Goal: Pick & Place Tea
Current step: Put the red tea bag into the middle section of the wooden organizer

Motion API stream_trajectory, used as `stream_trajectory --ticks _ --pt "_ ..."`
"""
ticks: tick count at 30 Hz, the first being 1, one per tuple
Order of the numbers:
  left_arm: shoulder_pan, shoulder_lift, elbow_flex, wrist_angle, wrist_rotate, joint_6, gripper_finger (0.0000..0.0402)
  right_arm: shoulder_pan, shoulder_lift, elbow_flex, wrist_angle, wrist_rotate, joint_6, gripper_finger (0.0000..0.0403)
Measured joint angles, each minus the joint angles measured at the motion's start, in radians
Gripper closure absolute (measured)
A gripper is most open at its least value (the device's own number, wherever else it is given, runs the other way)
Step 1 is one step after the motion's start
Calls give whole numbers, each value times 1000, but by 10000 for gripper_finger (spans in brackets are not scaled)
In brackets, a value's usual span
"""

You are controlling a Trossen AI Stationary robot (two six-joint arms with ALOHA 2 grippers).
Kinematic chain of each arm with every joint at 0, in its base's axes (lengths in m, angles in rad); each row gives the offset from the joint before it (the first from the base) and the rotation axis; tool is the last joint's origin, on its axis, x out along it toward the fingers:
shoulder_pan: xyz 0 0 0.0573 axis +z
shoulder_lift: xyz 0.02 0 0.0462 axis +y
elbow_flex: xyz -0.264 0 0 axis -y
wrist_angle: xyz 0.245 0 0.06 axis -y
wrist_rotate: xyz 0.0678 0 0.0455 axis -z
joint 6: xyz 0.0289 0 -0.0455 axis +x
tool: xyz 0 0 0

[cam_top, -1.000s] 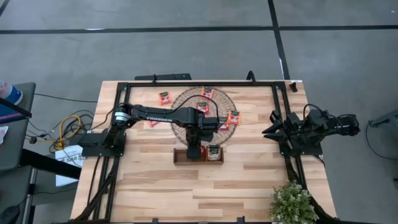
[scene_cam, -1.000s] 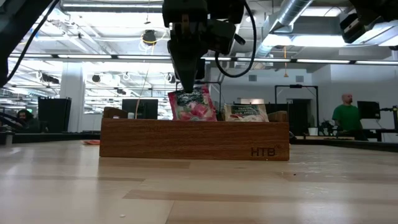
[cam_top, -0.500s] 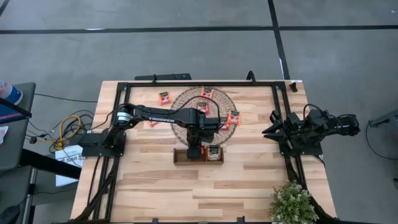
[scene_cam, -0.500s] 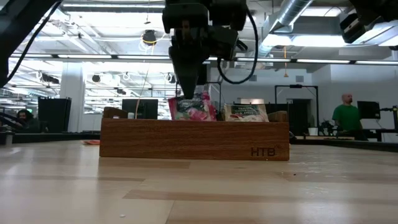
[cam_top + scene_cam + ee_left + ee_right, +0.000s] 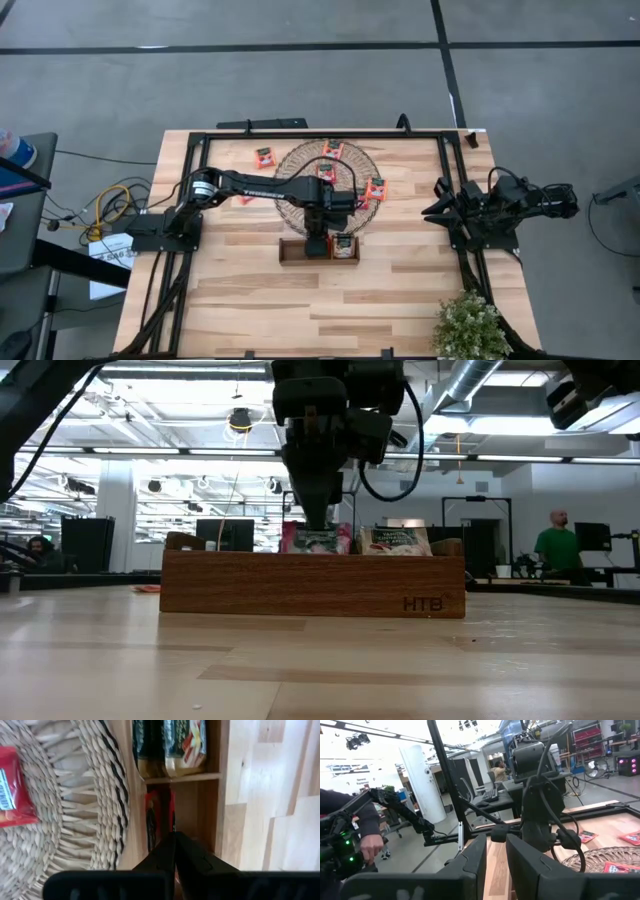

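left gripper point(image 5: 318, 525) hangs straight down over the wooden tray point(image 5: 318, 250), its fingers pinched shut on a red tea sachet point(image 5: 316, 540) standing on edge in the tray's middle compartment, beside the sachets point(image 5: 344, 246) in the next compartment. more red sachets point(image 5: 375, 189) lie on and around the woven mat point(image 5: 293, 167). right gripper point(image 5: 440, 205) rests at the table's right edge, fingers slightly apart, holding nothing.

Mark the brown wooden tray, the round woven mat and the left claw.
Brown wooden tray point(image 5: 250, 585): low view, front wall.
Round woven mat point(image 5: 292, 165): high view, bare left rim.
Left claw point(image 5: 318, 530): low view, fingertips pinching a red tea sachet point(image 5: 316, 541).
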Motion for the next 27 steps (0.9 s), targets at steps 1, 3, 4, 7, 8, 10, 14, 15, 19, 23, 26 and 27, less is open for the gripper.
stream_trajectory --ticks 1,3,4,7,8,10,14,15,19,23,26,27 --pt "0 0 0 4 -7 -1 401 0 0 0 0 0 0 337" --pt "0 0 4 5 -10 -1 401 0 0 0 0 0 0 337" --pt "0 0 6 5 -11 -1 402 0 0 0 0 0 0 337" --pt "0 0 6 5 -13 -2 401 0 0 0 0 0 0 337" --pt "0 0 6 5 -16 -3 402 0 0 0 0 0 0 337" --pt "0 0 6 4 -23 -3 402 0 0 0 0 0 0 337" --pt "0 0 6 4 -24 -4 402 0 0 0 0 0 0 337" --pt "0 0 6 4 -26 -5 402 0 0 0 0 0 0 337" --pt "0 0 6 5 -41 -6 401 0 0 0 0 0 0 337" --pt "0 0 6 5 -42 -6 385 0 0 0 0 0 0 337" --pt "0 0 6 5 -42 -6 358 0 0 0 0 0 0 337" --pt "0 0 6 5 -42 -6 347 0 0 0 0 0 0 337"
